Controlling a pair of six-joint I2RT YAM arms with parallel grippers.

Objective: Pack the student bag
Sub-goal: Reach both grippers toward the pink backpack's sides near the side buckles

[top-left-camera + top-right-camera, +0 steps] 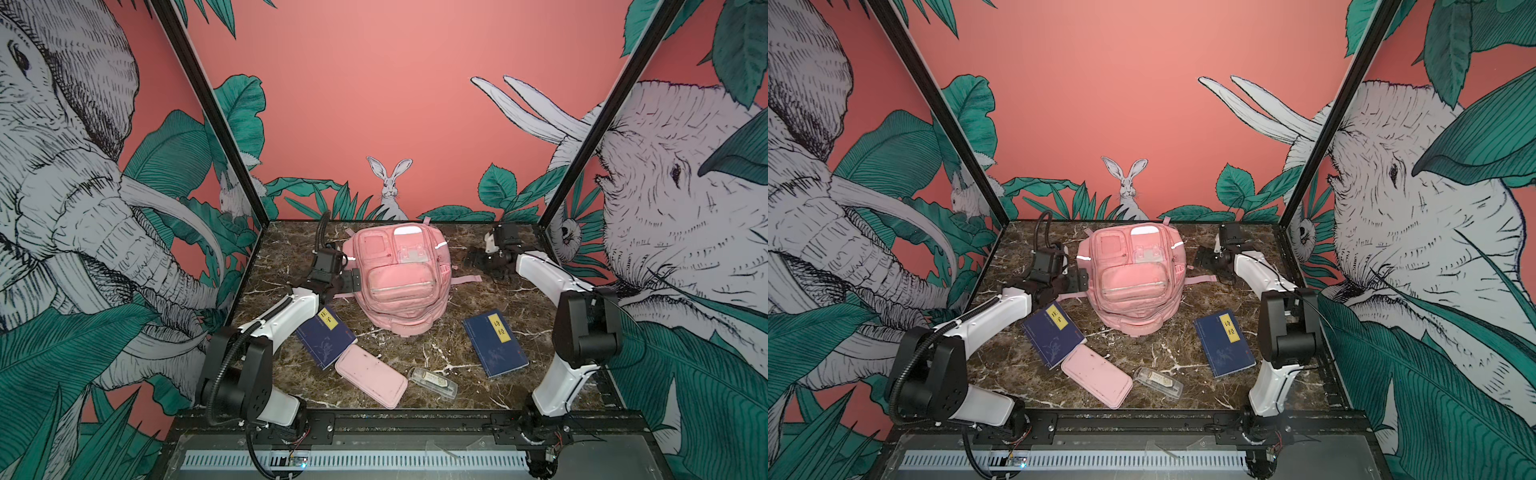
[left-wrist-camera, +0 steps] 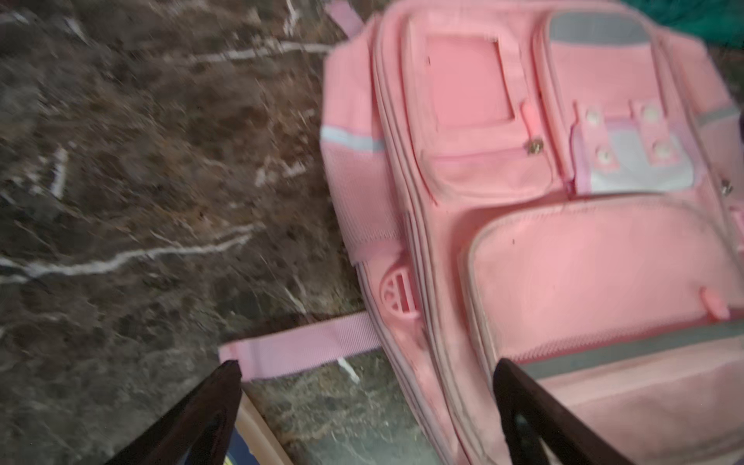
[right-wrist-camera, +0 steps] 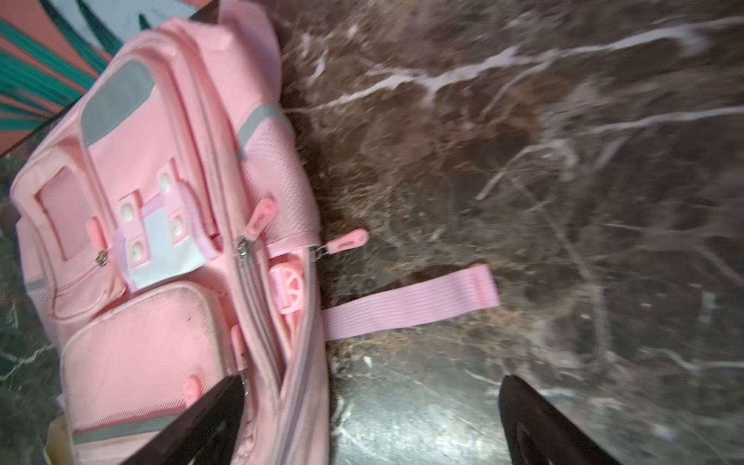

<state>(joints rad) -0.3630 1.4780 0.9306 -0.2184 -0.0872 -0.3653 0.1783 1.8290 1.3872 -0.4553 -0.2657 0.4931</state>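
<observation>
Pink and soft, the student bag (image 1: 401,278) lies front-up at the back middle of the counter (image 1: 415,353) between the left tool (image 1: 351,281) and right tool (image 1: 478,262), both gaping empty, so a one-sided tug at a zip pull (image 3: 346,241) could drag it askew.

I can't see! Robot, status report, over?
Left gripper, right gripper open, empty, flanking student bag. Two books, pink pouch, clear case lie unpacked on table.

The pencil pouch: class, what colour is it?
Pale pink; the pencil pouch shows best in a top view.
</observation>
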